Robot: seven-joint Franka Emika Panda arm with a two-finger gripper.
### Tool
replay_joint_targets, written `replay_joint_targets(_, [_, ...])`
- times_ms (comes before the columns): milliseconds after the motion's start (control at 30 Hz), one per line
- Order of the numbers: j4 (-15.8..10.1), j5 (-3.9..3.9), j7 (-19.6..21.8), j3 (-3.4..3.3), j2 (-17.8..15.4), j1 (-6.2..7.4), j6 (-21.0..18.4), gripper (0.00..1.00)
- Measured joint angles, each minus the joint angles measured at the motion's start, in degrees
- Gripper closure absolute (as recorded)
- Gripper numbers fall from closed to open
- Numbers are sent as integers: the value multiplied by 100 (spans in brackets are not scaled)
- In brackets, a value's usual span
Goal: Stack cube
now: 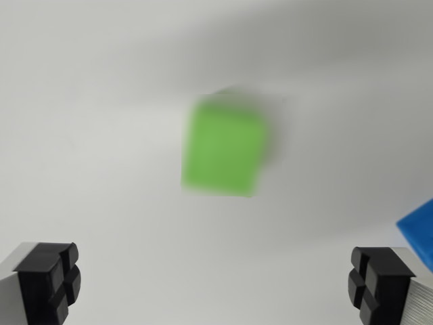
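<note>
Green cube (223,145) alone on white surface (101,135), blurred; bare room all round it; blue cube (419,230) well apart toward wrist view's lower right, just beside one finger pad (371,284).

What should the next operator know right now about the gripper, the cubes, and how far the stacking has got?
Gripper: open, holding nothing, black-padded fingers wide apart at the bottom corners of the wrist view.
Green plastic cube: alone on the white table, centre of view, ahead of the fingers; image motion-blurred.
Blue plastic cube: at the wrist view's right edge, only partly visible, apart from the green one.
Done: no cube is grasped or stacked.
Left: grasp one cube, place it on the other.
</note>
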Motion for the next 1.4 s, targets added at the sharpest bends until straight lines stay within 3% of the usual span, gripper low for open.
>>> replay_joint_targets(333, [-25, 0, 545, -57, 441, 71, 363, 0])
replay_joint_targets(833, [-26, 0, 571, -61, 1160, 73, 1075, 0])
replay_joint_targets(1400, [119, 0, 571, -65, 1825, 77, 1600, 0])
